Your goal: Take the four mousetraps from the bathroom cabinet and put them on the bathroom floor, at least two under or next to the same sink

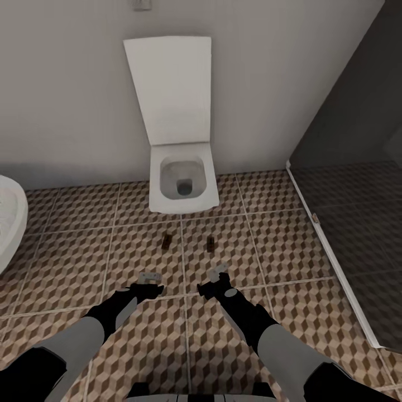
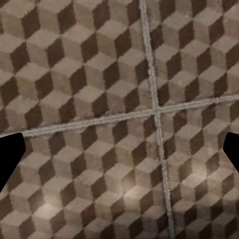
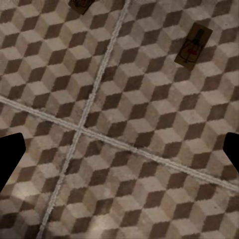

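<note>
Two mousetraps lie flat on the bathroom floor (image 1: 67, 262), just in front of the white toilet (image 1: 181, 184). The left mousetrap (image 1: 166, 240) and the right mousetrap (image 1: 210, 243) sit side by side with a grout line between them. In the right wrist view the right mousetrap (image 3: 193, 44) shows its wooden board, dark wire and a red spot, and a corner of the other one (image 3: 81, 4) peeks in at the edge.

Both tools hang low over the tiles, a little way back from the traps. The left tool (image 1: 148, 277) is spread wide and holds nothing. The right tool (image 1: 219, 271) is also spread wide and holds nothing. In each wrist view the dark fingertips sit far apart at the two sides with bare tile between them.

The traps look small, thin and light. The board is probably stiff, so it should not bend when pinched. It lies very flat, so it may be hard to get under. I think the best place to hold one is across the two long edges of the board, away from the wire.

There is lots of open floor around the arms. The toilet stands close behind the traps. A white curved rim (image 1: 11, 223) is at the left. A dark shower area with a pale raised edge (image 1: 329, 251) is at the right.
</note>
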Motion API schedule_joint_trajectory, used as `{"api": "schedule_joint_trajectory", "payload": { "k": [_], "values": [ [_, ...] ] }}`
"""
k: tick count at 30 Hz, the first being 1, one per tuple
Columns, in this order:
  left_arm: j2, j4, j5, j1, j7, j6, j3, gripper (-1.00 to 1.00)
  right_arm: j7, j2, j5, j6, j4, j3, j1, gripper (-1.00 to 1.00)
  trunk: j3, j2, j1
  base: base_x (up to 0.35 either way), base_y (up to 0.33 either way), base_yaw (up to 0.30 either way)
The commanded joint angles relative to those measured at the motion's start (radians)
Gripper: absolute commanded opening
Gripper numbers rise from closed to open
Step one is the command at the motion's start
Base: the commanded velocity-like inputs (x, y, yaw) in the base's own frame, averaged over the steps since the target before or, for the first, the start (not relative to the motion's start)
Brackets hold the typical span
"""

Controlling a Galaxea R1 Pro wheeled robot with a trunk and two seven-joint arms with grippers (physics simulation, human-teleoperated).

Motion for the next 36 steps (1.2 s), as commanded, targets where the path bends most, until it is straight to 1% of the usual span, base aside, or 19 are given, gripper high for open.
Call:
{"api": "schedule_joint_trajectory", "payload": {
  "k": [1,9,36],
  "values": [
    [0.001,-0.002,0.006,0.000,-0.001,0.005,-0.003,1.00,-0.005,0.000,-0.006,0.005,-0.001,0.004,-0.001,1.00,0.003,0.007,-0.004,0.000,0.000,0.000],
    [0.001,-0.002,0.006,0.000,-0.001,0.005,-0.003,1.00,-0.005,0.000,-0.006,0.005,0.000,0.004,-0.001,1.00,0.034,0.063,-0.035,0.000,0.000,0.000],
    [0.000,0.000,0.006,-0.001,-0.001,0.005,-0.004,1.00,-0.005,0.000,-0.006,0.006,-0.001,0.004,-0.001,1.00,0.162,0.252,-0.138,0.000,0.000,0.000]
  ]
}}
